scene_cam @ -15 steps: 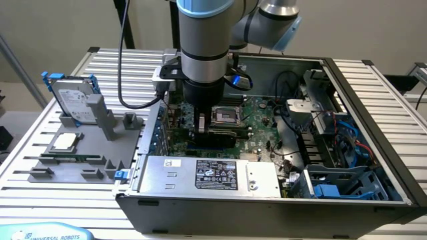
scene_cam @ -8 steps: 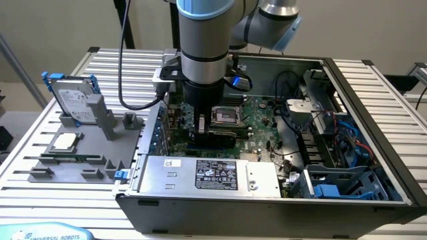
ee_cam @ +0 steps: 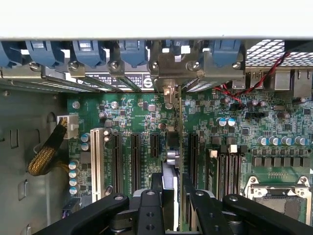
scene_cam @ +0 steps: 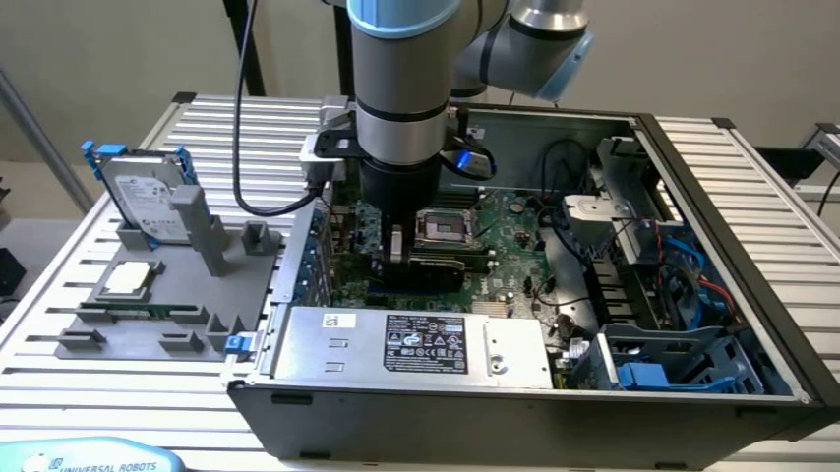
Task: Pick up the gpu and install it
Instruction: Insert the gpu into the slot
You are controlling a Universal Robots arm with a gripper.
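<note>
My claw [ee_cam: 168, 196] is closed on the gpu's [ee_cam: 169, 171] top edge, holding it edge-on over the slots [ee_cam: 134, 161] at the centre of the wrist frame, its bracket [ee_cam: 173, 73] at the case's rear wall. I judge the card light, stiff and fragile: grip its bare edges, never the components, and keep it upright.

The grey-and-blue jointed robot arm [scene_cam: 400, 88] is reaching straight down, its black two-fingered claw [ee_cam: 171, 196] clamping a thin upright card edge.
</note>
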